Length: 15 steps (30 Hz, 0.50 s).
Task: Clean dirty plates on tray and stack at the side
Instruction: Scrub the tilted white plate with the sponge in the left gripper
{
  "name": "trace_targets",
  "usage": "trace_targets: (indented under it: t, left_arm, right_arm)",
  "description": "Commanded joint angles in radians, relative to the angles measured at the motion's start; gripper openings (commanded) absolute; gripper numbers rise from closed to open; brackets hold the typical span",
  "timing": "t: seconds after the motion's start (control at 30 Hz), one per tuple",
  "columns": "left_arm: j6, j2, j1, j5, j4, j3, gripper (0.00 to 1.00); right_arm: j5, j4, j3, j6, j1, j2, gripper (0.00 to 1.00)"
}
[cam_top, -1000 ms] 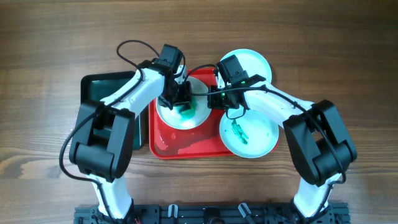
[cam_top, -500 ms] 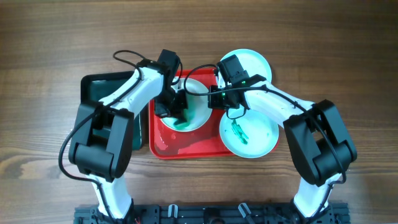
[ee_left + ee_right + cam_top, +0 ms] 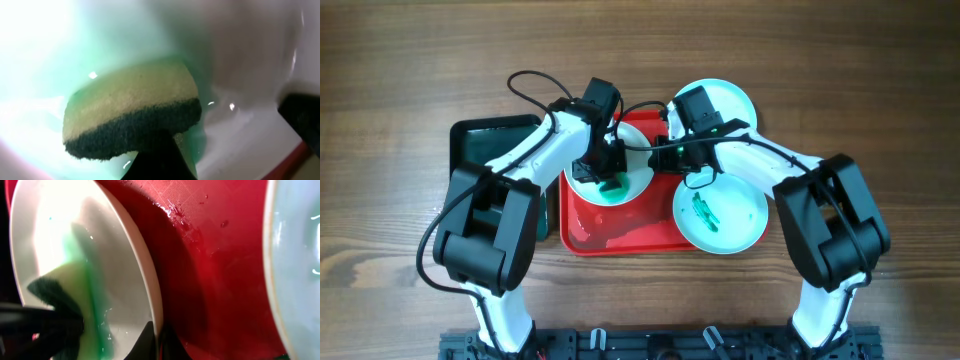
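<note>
The white plate [image 3: 632,178] lies tilted on the red tray [image 3: 620,232], wet with green smear. My left gripper [image 3: 607,172] is shut on a yellow sponge with a dark green scrub side [image 3: 132,112] and presses it onto the plate's inside [image 3: 250,60]. My right gripper [image 3: 660,157] is shut on the white plate's right rim [image 3: 156,315], one finger on each side, and holds that edge lifted off the tray [image 3: 215,255]. An aqua plate with green smears [image 3: 720,215] overlaps the tray's right edge. A second aqua plate [image 3: 725,100] lies behind it over the tray's back edge.
A smaller black tray [image 3: 485,150] lies left of the red tray, under my left arm. Water pools on the red tray's front part [image 3: 610,235]. Bare wooden table [image 3: 400,100] surrounds the trays.
My left gripper has rubbed the sponge down-left across the white plate and back up toward the middle. The right gripper has kept its hold on the rim.
</note>
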Motion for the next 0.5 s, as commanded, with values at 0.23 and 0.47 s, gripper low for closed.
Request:
trace_targets:
  t: [0.23, 0.47]
  left_arm:
    - [0.022, 0.035, -0.021, 0.110, 0.084, -0.011, 0.04]
    - [0.021, 0.035, -0.060, 0.100, 0.308, -0.011, 0.04]
  right_arm:
    - [-0.159, -0.032, 0.009, -0.070, -0.048, 0.032, 0.04]
    - [-0.159, -0.034, 0.009, -0.063, -0.048, 0.032, 0.04]
